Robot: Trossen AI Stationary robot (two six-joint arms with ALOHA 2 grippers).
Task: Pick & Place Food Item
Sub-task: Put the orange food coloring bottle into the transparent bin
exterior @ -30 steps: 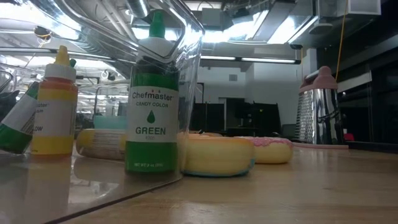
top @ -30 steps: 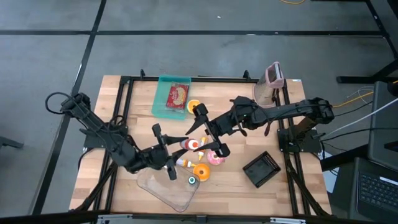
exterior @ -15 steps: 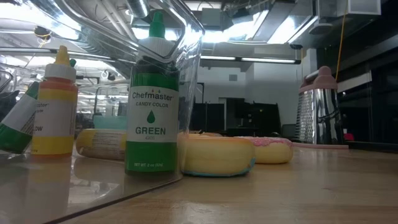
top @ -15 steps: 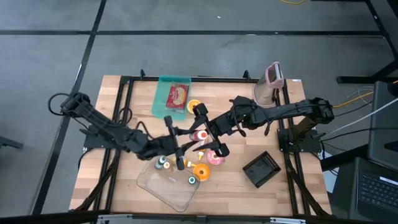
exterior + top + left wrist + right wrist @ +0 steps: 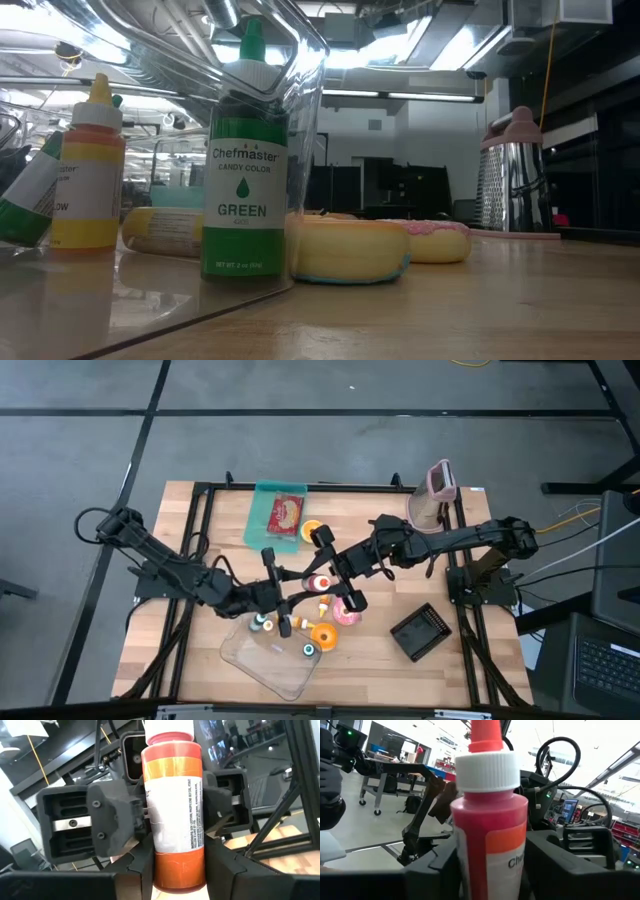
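Your left claw (image 5: 296,590) is closed on the red and orange bottle (image 5: 320,581) and holds it up in the air over the middle of the bench (image 5: 200,520). Your right claw (image 5: 338,574) comes from the other side and sits around the same bottle, but you cannot tell if it is gripping it. Below them, by the near edge of the bench, a green bottle (image 5: 245,160) and a yellow bottle (image 5: 88,170) stand on a clear tray (image 5: 262,668), and an orange donut (image 5: 323,635) lies just beside the tray.
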